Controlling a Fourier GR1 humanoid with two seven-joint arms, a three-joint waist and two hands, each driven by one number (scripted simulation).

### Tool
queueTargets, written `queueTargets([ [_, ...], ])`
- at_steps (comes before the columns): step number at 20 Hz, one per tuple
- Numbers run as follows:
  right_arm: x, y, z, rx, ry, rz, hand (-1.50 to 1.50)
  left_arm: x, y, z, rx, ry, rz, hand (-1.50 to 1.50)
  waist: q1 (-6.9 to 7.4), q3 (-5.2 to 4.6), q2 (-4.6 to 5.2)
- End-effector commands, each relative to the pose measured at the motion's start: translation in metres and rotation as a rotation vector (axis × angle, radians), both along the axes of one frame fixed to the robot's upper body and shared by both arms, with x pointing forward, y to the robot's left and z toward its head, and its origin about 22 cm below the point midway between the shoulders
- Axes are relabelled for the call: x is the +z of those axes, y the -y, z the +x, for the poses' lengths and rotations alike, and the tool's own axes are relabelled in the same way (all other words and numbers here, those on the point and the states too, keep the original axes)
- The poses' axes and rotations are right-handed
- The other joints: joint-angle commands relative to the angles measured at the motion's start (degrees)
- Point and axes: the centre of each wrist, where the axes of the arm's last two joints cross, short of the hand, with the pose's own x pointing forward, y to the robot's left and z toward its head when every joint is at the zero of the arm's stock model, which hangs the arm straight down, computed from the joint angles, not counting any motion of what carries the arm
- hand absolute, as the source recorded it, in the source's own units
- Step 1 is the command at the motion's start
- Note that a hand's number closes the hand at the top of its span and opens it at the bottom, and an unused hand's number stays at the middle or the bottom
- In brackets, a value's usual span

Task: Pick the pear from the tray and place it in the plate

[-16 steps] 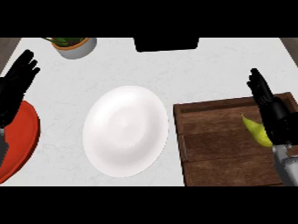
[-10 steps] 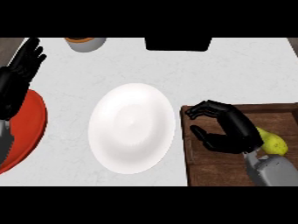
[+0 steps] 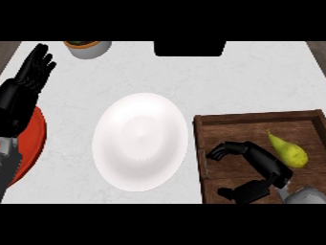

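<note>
Head view: pear (image 3: 288,151) beside right hand (image 3: 263,167) in tray (image 3: 264,119).

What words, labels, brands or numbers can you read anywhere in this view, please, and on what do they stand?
None: no text, number or sign shows on anything here.
The white plate, the wooden tray, the pear, the red dish at the left edge and the small pot at the top are all unmarked.
The dark block at the top edge shows no label either.
</note>
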Motion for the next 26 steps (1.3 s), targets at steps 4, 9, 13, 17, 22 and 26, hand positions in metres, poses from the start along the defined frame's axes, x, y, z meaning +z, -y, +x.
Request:
queueTargets([
  [4, 0.020, 0.031, 0.025, -0.084, 0.027, 0.198, -1.50, -0.010, -0.001, -0.009, 0.007, -0.004, -0.019, 0.00, -0.43, -0.04, 0.00],
  [9, 0.094, 0.058, 0.057, -0.058, 0.164, 0.013, -1.50, -0.015, 0.014, -0.010, 0.005, 0.006, -0.014, 0.00, -0.35, -0.07, -0.06],
  [13, 0.143, 0.083, 0.079, -0.014, 0.150, -0.316, -1.50, -0.006, -0.002, -0.011, -0.033, 0.010, 0.008, 0.00, 1.20, -0.19, 0.11],
  [17, 0.173, 0.080, 0.083, 0.100, 0.097, -0.638, -1.50, -0.006, 0.015, -0.005, -0.032, 0.004, -0.002, 0.00, 1.42, -0.21, 0.22],
  [22, 0.170, 0.069, 0.090, 0.276, -0.055, -0.867, -1.50, -0.008, 0.010, 0.005, -0.025, -0.005, -0.001, 0.00, 0.90, -0.15, 0.48],
  [26, 0.163, 0.046, 0.104, 0.367, -0.120, -0.951, -1.50, -0.008, 0.016, 0.000, -0.024, 0.011, -0.010, 0.00, 1.01, -0.08, 0.28],
])
